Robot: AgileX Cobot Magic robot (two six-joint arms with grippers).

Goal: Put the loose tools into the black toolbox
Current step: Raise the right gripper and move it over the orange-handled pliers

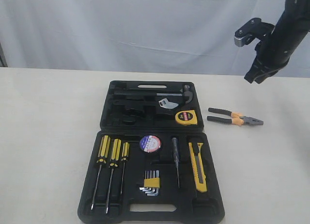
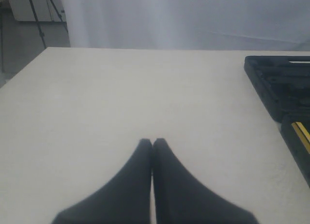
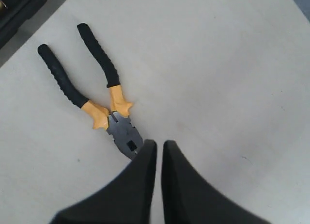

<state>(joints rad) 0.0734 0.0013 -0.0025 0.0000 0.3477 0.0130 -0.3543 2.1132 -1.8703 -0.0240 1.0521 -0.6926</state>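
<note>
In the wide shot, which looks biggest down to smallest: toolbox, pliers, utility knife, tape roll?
1. toolbox
2. pliers and utility knife: look about alike, so not ranked
3. tape roll

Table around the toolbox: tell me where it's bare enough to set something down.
Bare: all the table left of the toolbox, and the stretch to its right, below the pliers in the exterior view. Crowded: the narrow gap between toolbox and pliers.
</note>
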